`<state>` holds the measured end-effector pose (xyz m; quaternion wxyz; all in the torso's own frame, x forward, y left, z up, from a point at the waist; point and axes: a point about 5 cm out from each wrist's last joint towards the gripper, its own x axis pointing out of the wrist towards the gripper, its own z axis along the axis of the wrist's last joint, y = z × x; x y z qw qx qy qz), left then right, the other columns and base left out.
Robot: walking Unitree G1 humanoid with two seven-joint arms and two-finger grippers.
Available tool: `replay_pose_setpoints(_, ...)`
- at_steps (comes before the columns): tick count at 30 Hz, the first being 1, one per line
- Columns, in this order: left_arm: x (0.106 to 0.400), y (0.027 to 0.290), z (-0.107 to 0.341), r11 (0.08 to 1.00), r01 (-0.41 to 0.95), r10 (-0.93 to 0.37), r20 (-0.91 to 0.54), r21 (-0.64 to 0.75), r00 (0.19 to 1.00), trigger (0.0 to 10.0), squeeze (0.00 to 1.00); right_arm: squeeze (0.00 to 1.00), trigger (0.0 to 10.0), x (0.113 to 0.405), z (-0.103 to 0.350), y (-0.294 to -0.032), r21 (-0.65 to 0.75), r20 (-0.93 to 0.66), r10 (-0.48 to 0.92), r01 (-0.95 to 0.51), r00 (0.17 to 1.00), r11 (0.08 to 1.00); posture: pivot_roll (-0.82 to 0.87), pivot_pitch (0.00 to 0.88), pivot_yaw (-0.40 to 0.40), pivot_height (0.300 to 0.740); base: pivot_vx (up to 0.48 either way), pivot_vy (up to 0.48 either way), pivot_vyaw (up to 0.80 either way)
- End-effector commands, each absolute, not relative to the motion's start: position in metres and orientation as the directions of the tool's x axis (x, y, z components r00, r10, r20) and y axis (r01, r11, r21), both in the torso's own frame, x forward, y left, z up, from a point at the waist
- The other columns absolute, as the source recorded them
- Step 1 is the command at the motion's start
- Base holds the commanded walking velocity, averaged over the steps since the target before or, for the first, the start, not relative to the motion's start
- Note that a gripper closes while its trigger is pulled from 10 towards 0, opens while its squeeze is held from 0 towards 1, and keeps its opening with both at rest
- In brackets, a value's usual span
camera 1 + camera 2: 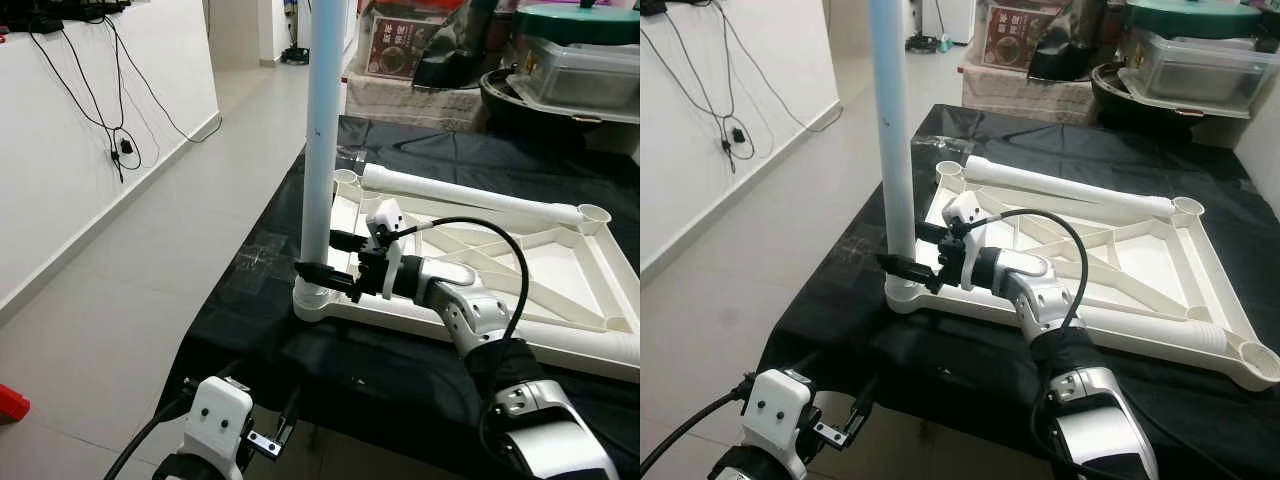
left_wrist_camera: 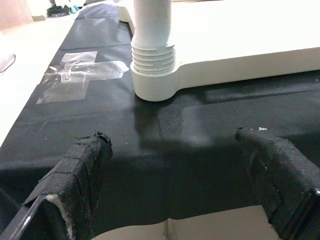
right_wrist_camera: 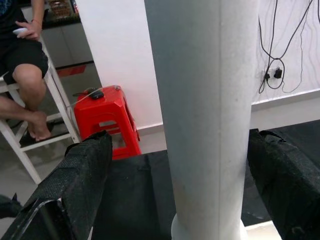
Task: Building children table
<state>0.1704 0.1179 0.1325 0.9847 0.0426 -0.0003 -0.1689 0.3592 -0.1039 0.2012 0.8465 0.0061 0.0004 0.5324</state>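
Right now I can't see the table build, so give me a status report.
Right end effector open around upright leg, not clamped. Left end effector open, low by table edge. Leg seated in tabletop's corner socket. Nothing blocking.

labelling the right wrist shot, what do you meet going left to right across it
person on a white stool → red plastic stool → white table leg → wall socket with black cables

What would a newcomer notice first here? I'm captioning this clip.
A white leg stands upright in the near left corner of the upturned white tabletop on black cloth. The right end effector brackets its base, fingers open and apart from it.
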Motion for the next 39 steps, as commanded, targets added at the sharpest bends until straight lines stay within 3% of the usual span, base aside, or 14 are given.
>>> replay_pose_setpoints(1, 0.169, 0.116, 0.134, 0.939, 0.334, -0.334, -0.014, 0.085, 0.942, 10.0, 0.00, 0.00, 10.0, 0.362, 0.205, -0.099, -0.017, 0.005, 0.901, -0.901, 0.434, 0.434, 0.22, 0.101, -0.059, 0.740, 0.000, 0.000, 0.00)
replay_pose_setpoints(33, 0.169, 0.114, 0.133, 0.938, 0.335, -0.335, -0.015, 0.092, 0.942, 10.0, 0.00, 0.00, 10.0, 0.381, 0.224, -0.068, -0.031, 0.100, 0.862, -0.865, 0.497, 0.502, 0.23, 0.088, -0.070, 0.740, 0.000, 0.000, 0.00)
replay_pose_setpoints(34, 0.168, 0.114, 0.133, 0.938, 0.335, -0.335, -0.016, 0.092, 0.942, 10.0, 0.00, 0.00, 6.8, 0.381, 0.224, -0.068, -0.031, 0.102, 0.862, -0.864, 0.497, 0.502, 0.23, 0.086, -0.069, 0.740, 0.000, 0.000, 0.00)
replay_pose_setpoints(35, 0.168, 0.115, 0.132, 0.937, 0.336, -0.336, -0.017, 0.093, 0.942, 10.0, 0.00, 0.00, 0.0, 0.381, 0.223, -0.067, -0.030, 0.104, 0.862, -0.864, 0.497, 0.502, 0.23, 0.084, -0.069, 0.740, 0.000, 0.000, 0.00)
replay_pose_setpoints(39, 0.168, 0.114, 0.132, 0.937, 0.337, -0.337, -0.019, 0.094, 0.941, 10.0, 0.00, 0.00, 0.0, 0.380, 0.221, -0.065, -0.029, 0.103, 0.863, -0.866, 0.495, 0.500, 0.23, 0.081, -0.069, 0.740, 0.000, 0.000, 0.00)
